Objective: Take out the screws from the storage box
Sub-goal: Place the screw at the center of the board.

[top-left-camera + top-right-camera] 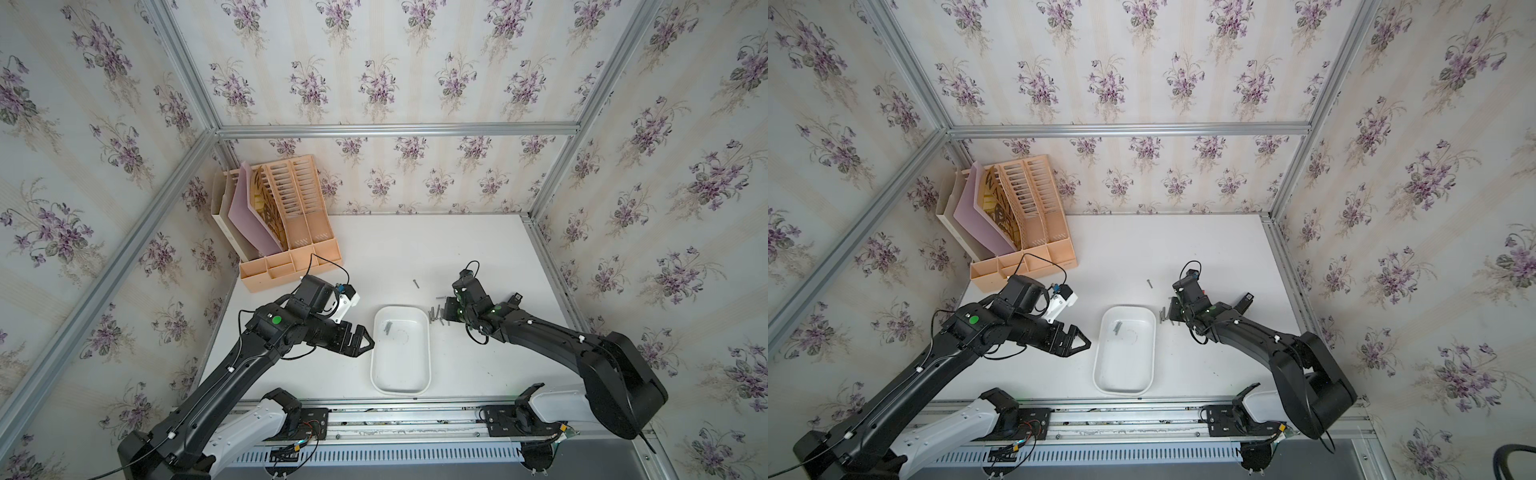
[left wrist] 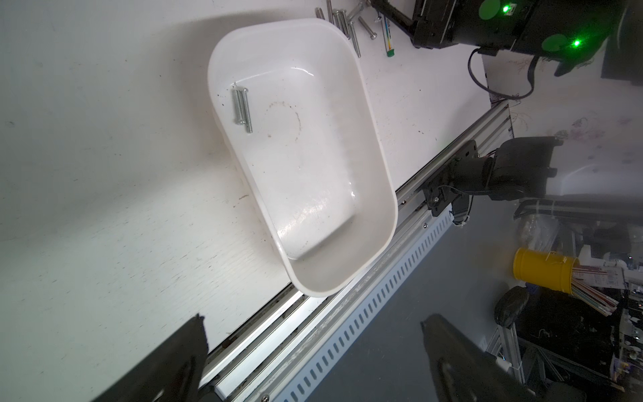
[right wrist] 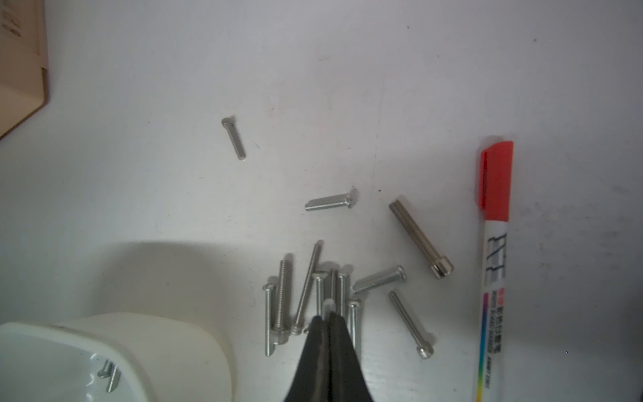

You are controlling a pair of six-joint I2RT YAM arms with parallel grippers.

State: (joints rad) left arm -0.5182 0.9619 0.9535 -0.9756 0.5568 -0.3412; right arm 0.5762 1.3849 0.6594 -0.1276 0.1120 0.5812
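Currently, the shallow white plastic storage box (image 1: 401, 370) sits on the white desk (image 1: 478, 249) near its front edge, between the two arms. Two small silvery metal screws (image 2: 241, 109) lie side by side inside it, near one far corner. The others form a loose heap (image 3: 313, 296) on the desk just beside the box, with one stray screw (image 1: 416, 283) further back. The right gripper (image 3: 328, 315) hovers low over the heap with its jaws pressed together. A screw end shows at its tips, but whether it is pinched cannot be told. The left gripper (image 2: 313, 323) hangs beside the box, jaws wide apart, holding nothing. A red-capped white marker pen (image 3: 494, 261) lies beside the heap.
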